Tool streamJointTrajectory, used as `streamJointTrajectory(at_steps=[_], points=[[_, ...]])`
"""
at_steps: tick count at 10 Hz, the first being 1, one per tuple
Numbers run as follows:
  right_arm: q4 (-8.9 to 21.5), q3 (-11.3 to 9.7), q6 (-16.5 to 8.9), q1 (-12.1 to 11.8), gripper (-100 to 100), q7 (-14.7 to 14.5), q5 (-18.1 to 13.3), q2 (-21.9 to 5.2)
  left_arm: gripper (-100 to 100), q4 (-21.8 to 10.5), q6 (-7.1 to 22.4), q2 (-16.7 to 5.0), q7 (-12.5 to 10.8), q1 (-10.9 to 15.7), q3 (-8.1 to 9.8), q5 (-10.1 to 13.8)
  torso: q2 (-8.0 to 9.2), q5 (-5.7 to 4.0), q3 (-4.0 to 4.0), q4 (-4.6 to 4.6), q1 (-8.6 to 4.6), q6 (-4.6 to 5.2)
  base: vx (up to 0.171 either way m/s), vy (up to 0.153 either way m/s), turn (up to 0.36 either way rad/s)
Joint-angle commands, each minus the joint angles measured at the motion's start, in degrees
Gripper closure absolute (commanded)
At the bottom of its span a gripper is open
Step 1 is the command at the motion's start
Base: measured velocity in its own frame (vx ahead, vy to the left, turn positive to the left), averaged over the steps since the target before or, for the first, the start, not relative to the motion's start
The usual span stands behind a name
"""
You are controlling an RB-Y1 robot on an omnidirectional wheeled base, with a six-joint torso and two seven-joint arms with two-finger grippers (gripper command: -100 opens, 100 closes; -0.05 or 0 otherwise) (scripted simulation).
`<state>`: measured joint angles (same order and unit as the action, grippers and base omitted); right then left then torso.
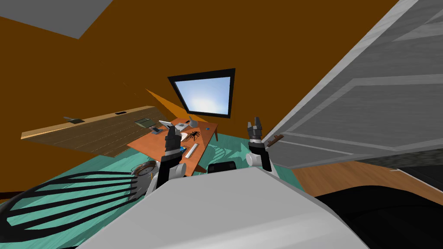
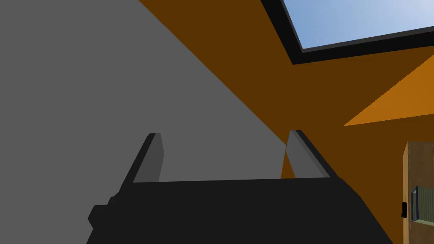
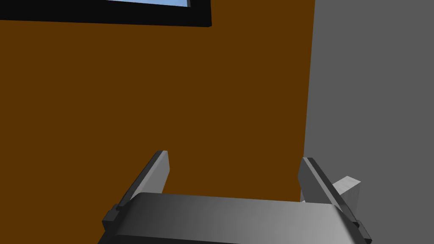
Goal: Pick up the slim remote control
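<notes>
1. Brown-walled room, teal rug point(image 1: 112, 166), low orange surface point(image 1: 149, 145) ahead with clutter on it
2. remote point(image 1: 191, 150) is the slim white bar lying flat near the surface's front edge, black spider point(image 1: 193, 135) just behind it
3. left gripper point(image 1: 172, 131) is raised beside the remote, not touching, fingers wide apart, empty
4. right gripper point(image 1: 255, 124) is up by the grey door point(image 1: 367, 112), fingers apart too, empty

The orange bench point(image 1: 147, 146) carries a slim white remote point(image 1: 191, 150) near its edge, a black spider-like figure point(image 1: 193, 135) and a small blue item point(image 1: 208, 129).
</notes>
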<state>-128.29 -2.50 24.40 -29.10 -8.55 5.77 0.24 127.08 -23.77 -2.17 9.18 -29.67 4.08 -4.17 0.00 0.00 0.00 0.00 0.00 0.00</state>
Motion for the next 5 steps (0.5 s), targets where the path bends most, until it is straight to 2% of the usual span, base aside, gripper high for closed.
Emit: streamJointTrajectory(at_steps=[1,5], points=[[0.0,0.0,0.0,0.0,0,0.0,0.0,0.0,-100,-0.9,1.6,-1.8,-0.3,0.8,0.57,0.4,0.00,0.00,0.00,0.00,0.00,0.00,-0.029,-0.106,-0.034],[0.0,0.0,0.0,0.0,0,0.0,0.0,0.0,-100,-3.7,6.9,-5.1,-1.3,3.5,2.56,2.0,0.19,-0.11,0.11,0.04,-0.49,0.01,-0.052,-0.127,-0.006]])
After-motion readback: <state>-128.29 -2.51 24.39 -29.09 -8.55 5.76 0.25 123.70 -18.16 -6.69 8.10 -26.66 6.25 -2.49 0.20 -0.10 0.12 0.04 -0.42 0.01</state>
